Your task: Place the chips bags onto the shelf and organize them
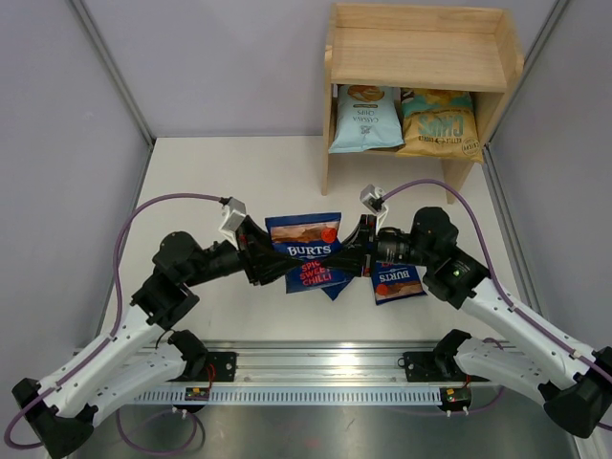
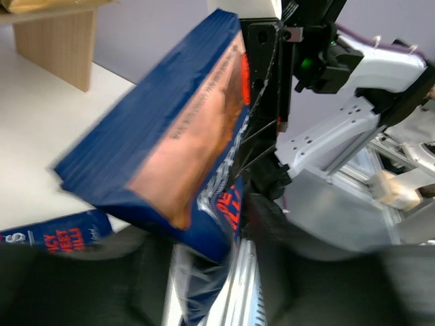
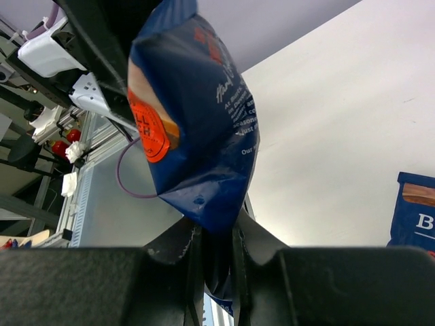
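Note:
A dark blue Burts bag (image 1: pixel 304 236) is held off the table between both grippers. My left gripper (image 1: pixel 271 260) is closing on its left edge, and my right gripper (image 1: pixel 352 251) is shut on its right corner. The bag fills the left wrist view (image 2: pixel 170 129) above that gripper (image 2: pixel 204 255). In the right wrist view the bag (image 3: pixel 194 129) hangs pinched in the right gripper (image 3: pixel 216 248). A second Burts bag (image 1: pixel 311 278) lies on the table under the held one. A third (image 1: pixel 397 280) lies by the right arm. The wooden shelf (image 1: pixel 421 57) stands at the back right, with the light blue bag (image 1: pixel 364 119) and the yellow-gold bag (image 1: pixel 440 124) on its lower tier.
The shelf's top tier (image 1: pixel 416 43) holds nothing. Grey walls close in the white table (image 1: pixel 220 182) on the left, back and right. A metal rail (image 1: pixel 325 373) runs along the near edge. A shelf leg (image 2: pixel 54 41) and a lying bag (image 2: pixel 58 238) show in the left wrist view.

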